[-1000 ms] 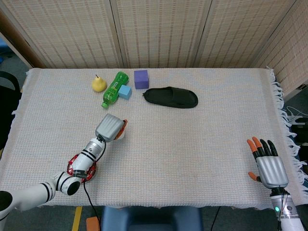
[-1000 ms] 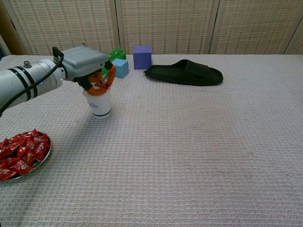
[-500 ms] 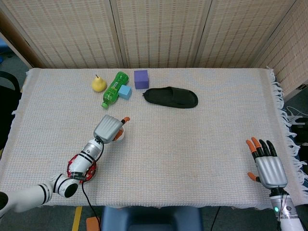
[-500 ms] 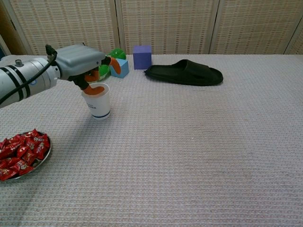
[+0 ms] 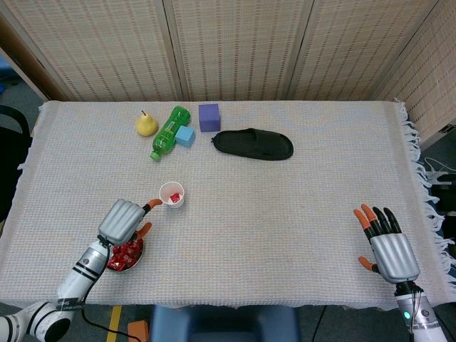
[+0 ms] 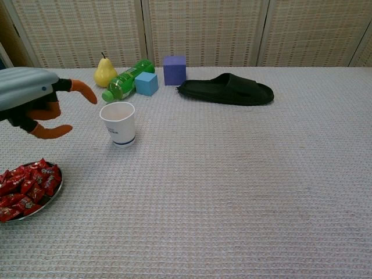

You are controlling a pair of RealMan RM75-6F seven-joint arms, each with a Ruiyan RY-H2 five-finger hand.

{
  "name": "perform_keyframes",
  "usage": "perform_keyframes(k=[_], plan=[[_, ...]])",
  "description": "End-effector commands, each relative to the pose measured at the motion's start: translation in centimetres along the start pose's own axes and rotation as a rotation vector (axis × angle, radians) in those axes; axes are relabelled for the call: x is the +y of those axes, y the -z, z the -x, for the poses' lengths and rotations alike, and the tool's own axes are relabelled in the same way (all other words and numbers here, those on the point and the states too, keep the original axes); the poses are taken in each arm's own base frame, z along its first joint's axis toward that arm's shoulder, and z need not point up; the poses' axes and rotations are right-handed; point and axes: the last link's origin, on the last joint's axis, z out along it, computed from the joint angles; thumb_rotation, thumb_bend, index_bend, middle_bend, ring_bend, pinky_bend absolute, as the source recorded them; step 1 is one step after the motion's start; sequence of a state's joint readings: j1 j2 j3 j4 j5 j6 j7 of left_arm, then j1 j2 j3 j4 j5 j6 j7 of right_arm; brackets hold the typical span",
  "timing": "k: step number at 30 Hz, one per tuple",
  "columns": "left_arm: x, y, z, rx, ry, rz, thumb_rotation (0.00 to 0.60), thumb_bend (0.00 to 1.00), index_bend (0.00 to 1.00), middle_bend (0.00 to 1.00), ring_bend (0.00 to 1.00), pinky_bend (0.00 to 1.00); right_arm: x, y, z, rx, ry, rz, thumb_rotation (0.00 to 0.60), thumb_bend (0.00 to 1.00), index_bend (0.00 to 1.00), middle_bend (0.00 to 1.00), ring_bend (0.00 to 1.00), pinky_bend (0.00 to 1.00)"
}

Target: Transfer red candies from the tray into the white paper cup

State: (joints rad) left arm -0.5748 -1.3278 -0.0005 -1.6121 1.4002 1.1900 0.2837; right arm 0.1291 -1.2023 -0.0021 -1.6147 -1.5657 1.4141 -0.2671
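So the left hand (image 6: 32, 104) is hovering above the round metal tray of red wrapped candies (image 6: 26, 185), holding nothing, with its orange-tipped fingers (image 6: 87, 93) spread apart and pointing toward the white paper cup with the blue band (image 6: 118, 123). The cup stands upright just past those fingertips, near them but not touching. From the head view you can see one red candy (image 5: 174, 198) sitting at the bottom of the cup. The tray sits below and a bit behind the fingers, right at the near edge of the woven beige tablecloth (image 5: 285, 214), and it's piled with candies.

The right hand (image 5: 388, 246) is way over on the other side, hovering palm-down near the table's front corner, fingers straight and slightly fanned, gripping nothing. Only the head view shows it.

Farther out beyond the left fingers and past the cup there's a row of stuff: a yellow pear (image 6: 104, 71), a green plastic bottle lying on its side (image 6: 127, 81), a small light-blue cube (image 6: 146, 83) touching the bottle, and a purple cube (image 6: 174, 70) just beside that. A black slipper (image 6: 226, 89) lies to the right of the cubes, well apart from both hands.
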Motion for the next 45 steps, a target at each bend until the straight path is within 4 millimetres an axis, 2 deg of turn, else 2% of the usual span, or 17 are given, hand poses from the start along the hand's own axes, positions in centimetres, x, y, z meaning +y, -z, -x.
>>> perform_keyframes(k=[1,13,17,20,25,32,34,38,45], plan=[[-2.0,3.9,1.5,-0.036,0.013,-0.067,0.6,0.39,0.23,1.0,1.0,1.0,-0.8,0.5,0.1,0.045,-0.044,-0.099,0.6,0.0,0.0,0.0,0.0,0.0],[-4.2,8.7,4.7,-0.116,-0.017,-0.155,0.6,0.39,0.15,1.0,1.0,1.0,-1.5,0.9,0.8,0.007,-0.036,-0.156,0.6,0.0,0.0,0.0,0.0,0.0],[-4.3,8.8,4.8,-0.123,-0.02,-0.157,0.6,0.38,0.13,1.0,1.0,1.0,-1.6,1.0,0.8,0.003,-0.035,-0.158,0.6,0.0,0.0,0.0,0.0,0.0],[-5.2,9.4,6.2,-0.186,-0.044,-0.188,0.6,0.38,0.12,1.0,1.0,1.0,-2.4,1.2,0.3,0.036,-0.061,-0.205,0.6,0.0,0.0,0.0,0.0,0.0],[-5.7,8.9,7.2,-0.191,-0.037,-0.198,0.6,0.38,0.12,1.0,1.0,1.0,-2.5,1.7,-0.3,0.119,-0.137,-0.269,0.6,0.0,0.0,0.0,0.0,0.0],[-5.7,8.4,8.1,-0.207,-0.037,-0.191,0.6,0.38,0.17,1.0,1.0,1.0,-2.3,1.7,0.1,0.095,-0.131,-0.268,0.6,0.0,0.0,0.0,0.0,0.0],[-5.6,8.3,8.2,-0.203,-0.036,-0.191,0.6,0.38,0.2,1.0,1.0,1.0,-2.2,1.8,0.2,0.078,-0.124,-0.26,0.6,0.0,0.0,0.0,0.0,0.0],[-5.6,8.1,8.2,-0.192,-0.032,-0.188,0.6,0.37,0.3,1.0,1.0,1.0,-2.3,1.8,0.3,0.053,-0.112,-0.252,0.6,0.0,0.0,0.0,0.0,0.0],[-5.7,7.8,8.6,-0.201,-0.024,-0.185,0.6,0.38,0.37,1.0,1.0,1.0,-2.3,1.8,0.3,0.03,-0.094,-0.243,0.6,0.0,0.0,0.0,0.0,0.0]])
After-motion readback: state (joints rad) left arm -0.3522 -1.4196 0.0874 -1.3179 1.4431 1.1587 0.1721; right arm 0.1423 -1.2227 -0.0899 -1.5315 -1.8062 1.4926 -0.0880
